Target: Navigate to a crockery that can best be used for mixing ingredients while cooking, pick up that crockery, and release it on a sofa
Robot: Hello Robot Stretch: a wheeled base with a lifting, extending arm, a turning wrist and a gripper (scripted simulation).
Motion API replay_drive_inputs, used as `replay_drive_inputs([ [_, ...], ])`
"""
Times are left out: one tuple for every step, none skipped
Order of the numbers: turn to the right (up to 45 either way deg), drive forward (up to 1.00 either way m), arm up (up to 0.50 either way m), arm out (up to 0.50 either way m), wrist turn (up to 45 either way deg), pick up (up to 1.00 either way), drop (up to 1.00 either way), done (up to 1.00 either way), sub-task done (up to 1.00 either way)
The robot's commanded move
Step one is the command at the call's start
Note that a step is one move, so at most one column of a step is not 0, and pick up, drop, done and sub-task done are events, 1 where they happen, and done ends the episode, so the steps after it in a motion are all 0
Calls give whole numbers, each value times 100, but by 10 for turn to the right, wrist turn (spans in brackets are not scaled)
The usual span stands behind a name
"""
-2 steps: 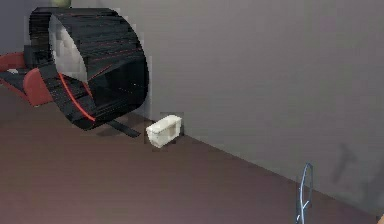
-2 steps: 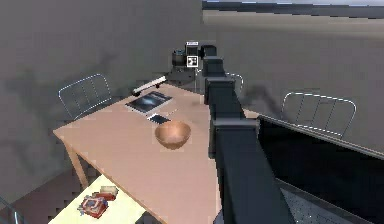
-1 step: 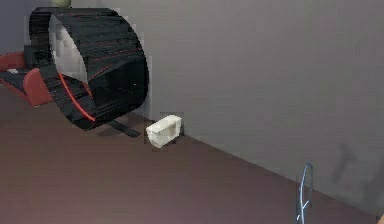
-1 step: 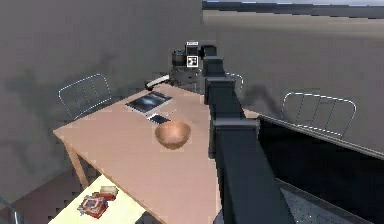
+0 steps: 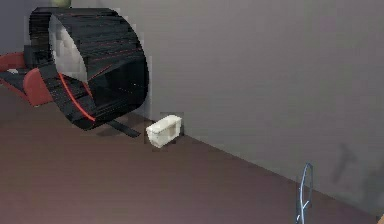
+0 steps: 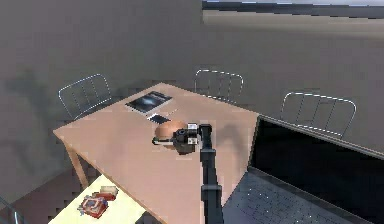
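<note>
Arm side view: a light brown wooden table (image 6: pixel 110 150) with three silver wire-backed chairs around its far sides, one of them at the view's left (image 6: pixel 85 95). A dark square arm (image 6: pixel 208 175) rises from the bottom edge and reaches over the tabletop. At its far end sits the dark gripper (image 6: pixel 168 140). Just beside it, on the table, is a small orange-brown rounded thing (image 6: pixel 161 121) that is too small to name surely, though its place and shape suggest the mixing bowl the task asks for. A flat dark rectangular thing (image 6: pixel 150 103) lies farther out on the table.

It cannot be told how the jaws stand, nor whether the gripper holds anything, since the rounded thing rests on the tabletop right at the fingers.

Forward view: a large black round shell-shaped thing with red trim (image 5: pixel 95 65) stands against a grey wall, with a small white box (image 5: pixel 165 130) on the dark floor near it.

Progress, as a judgement: the drive to the crockery looks done and the robot is at the picking-up step, with the lift not yet confirmed. The trip to a sofa and the release there are left to do.
</note>
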Motion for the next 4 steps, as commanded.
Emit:
replay_drive_inputs([
  [0, 0, 0, 0, 0, 100, 0, 0, 0],
  [0, 0, 10, 0, 0, 0, 0, 0, 0],
  [0, 0, 18, 0, 0, 0, 0, 0, 0],
  [0, 0, 0, 0, -450, 0, 0, 0, 0],
])
